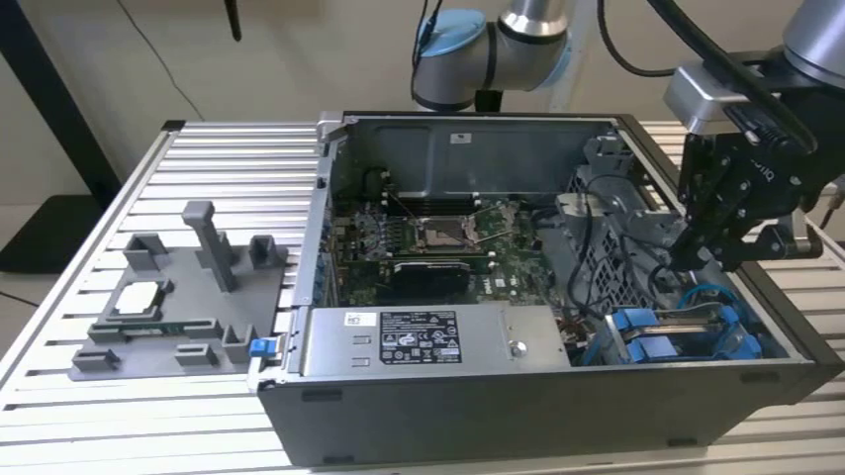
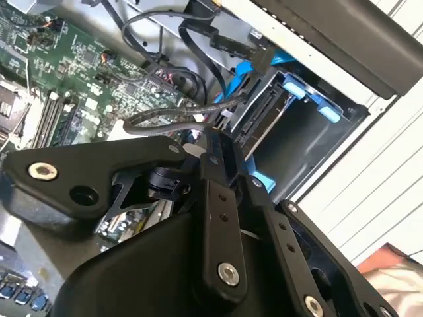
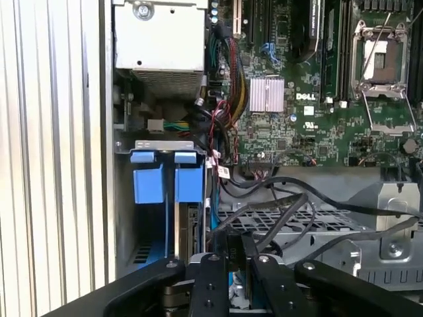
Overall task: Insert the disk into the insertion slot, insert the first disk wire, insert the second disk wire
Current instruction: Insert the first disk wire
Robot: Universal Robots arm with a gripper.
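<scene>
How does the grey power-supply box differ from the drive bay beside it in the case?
The power-supply box is closed, with a printed label on top; the drive bay is open-topped, holding blue plastic pieces. The box sits mid-case; the bay sits in the corner at the exterior view's right. Both are grey sheet metal along the near wall of the case.

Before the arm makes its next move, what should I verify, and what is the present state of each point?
1. Silver-grey hard drive in blue plastic carrier sits in the grey sheet-metal drive bay: ok.
2. Gripper shut on the black wire connector: ok.
3. Connector lined up with the drive's port: cannot tell.
4. Loose black cables clear of the gripper: not ok, they run close beside it.
</scene>
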